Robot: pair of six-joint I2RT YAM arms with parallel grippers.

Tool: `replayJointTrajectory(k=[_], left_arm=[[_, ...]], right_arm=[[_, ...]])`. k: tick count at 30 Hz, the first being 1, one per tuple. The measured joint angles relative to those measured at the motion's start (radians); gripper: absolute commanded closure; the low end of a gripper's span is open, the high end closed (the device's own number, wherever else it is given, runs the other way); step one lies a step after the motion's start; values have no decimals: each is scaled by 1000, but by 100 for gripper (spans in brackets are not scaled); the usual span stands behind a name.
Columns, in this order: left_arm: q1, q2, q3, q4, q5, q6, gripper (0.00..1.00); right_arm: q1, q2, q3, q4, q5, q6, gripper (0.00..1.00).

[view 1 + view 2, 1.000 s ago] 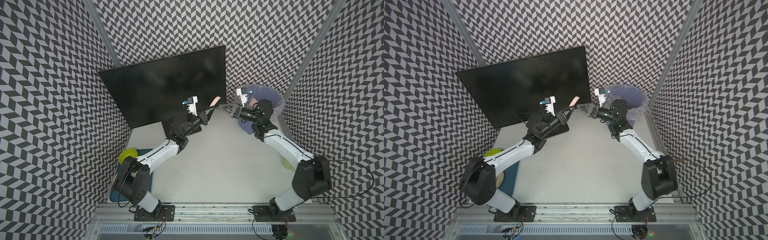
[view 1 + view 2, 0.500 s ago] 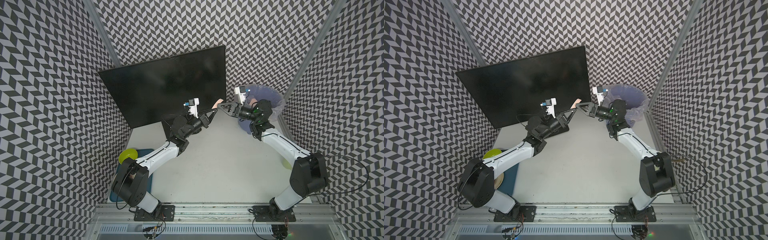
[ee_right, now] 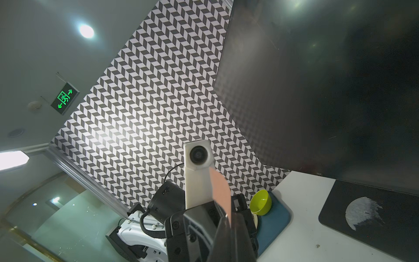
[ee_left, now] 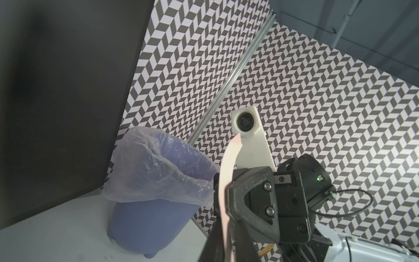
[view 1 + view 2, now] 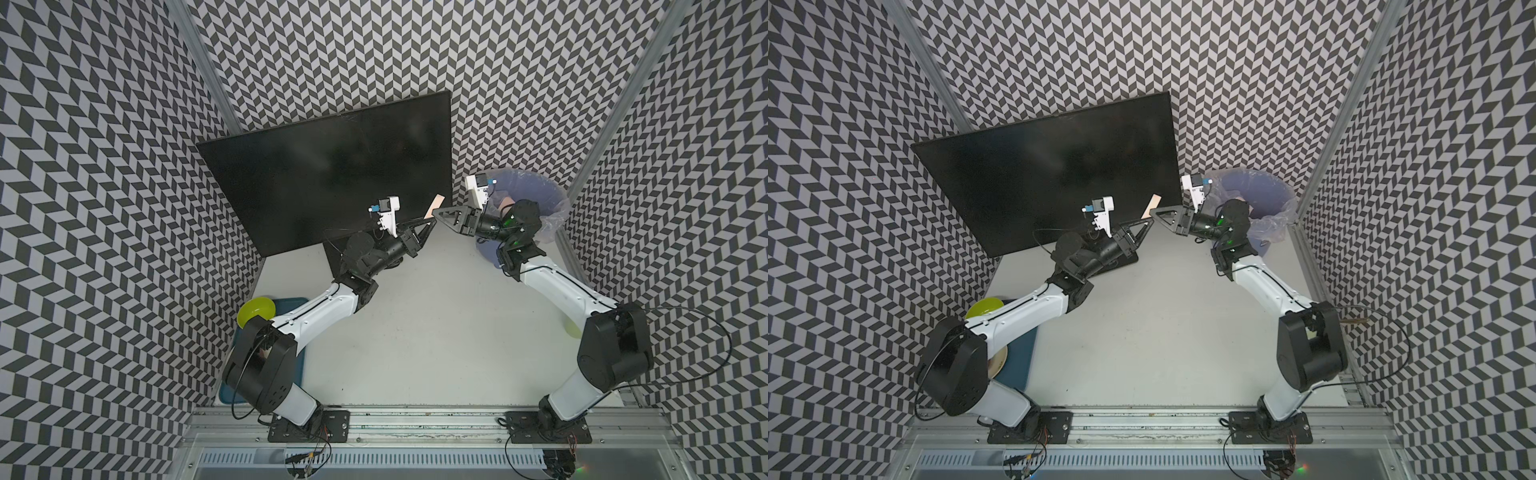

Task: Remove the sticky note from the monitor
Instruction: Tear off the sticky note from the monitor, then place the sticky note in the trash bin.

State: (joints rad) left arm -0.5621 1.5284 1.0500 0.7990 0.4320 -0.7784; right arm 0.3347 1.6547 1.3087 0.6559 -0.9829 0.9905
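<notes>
Glossy black monitor (image 5: 332, 178); crinkled translucent plastic bin liner (image 4: 158, 163)

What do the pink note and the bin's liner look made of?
The pale pink sticky note: seemingly thin matte paper, bowing lengthwise. The clear liner of the blue bin: thin glossy plastic film, crinkled, see-through. Bin: likely smooth moulded plastic.

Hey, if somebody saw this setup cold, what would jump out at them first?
The black-and-white chevron walls around the cell, then the big black monitor standing angled at the back. By its lower corner the left gripper and right gripper meet tip to tip at a pink sticky note, next to a lined blue bin.
</notes>
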Motion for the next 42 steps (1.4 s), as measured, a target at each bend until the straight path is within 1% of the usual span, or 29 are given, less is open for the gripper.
replayJointTrajectory(k=[4, 7, 10, 14, 18, 21, 23, 25, 26, 28, 29, 31, 32, 36, 38, 42], left_arm=[[0, -26, -8, -26, 1, 34, 37], [10, -54, -18, -56, -2, 65, 26], [27, -93, -36, -98, -11, 100, 16], [59, -137, -39, -194, -34, 169, 8], [79, -163, -38, -308, -69, 251, 0], [87, -165, -35, -388, -92, 300, 0], [92, -165, -32, -449, -105, 335, 0], [95, -165, -22, -495, -113, 361, 0], [98, -165, -15, -514, -117, 372, 0], [98, -165, 0, -542, -124, 390, 0], [99, -165, 8, -552, -127, 397, 0], [101, -165, 19, -563, -129, 408, 0], [102, -164, 24, -569, -129, 412, 0], [103, -164, 37, -593, -128, 424, 0], [103, -164, 42, -601, -128, 427, 0], [105, -164, 45, -610, -128, 438, 0]], right_arm=[[-33, -2, 16, -72, 2, -63, 100], [-103, -11, 36, -194, 13, -154, 100], [-191, -19, 88, -367, 71, -301, 100], [-308, -42, 156, -572, 175, -497, 100], [-400, -43, 245, -747, 296, -671, 100], [-427, -19, 339, -869, 408, -790, 100], [-426, 23, 427, -943, 488, -870, 100], [-425, 64, 491, -996, 545, -922, 99], [-423, 82, 517, -1019, 567, -941, 92], [-421, 117, 555, -1062, 607, -975, 70], [-419, 130, 567, -1083, 624, -992, 61], [-417, 146, 573, -1111, 652, -1015, 46], [-416, 150, 573, -1123, 659, -1025, 41], [-404, 153, 573, -1154, 683, -1043, 25], [-394, 152, 573, -1154, 691, -1051, 21], [-374, 147, 562, -1152, 689, -1051, 18]])
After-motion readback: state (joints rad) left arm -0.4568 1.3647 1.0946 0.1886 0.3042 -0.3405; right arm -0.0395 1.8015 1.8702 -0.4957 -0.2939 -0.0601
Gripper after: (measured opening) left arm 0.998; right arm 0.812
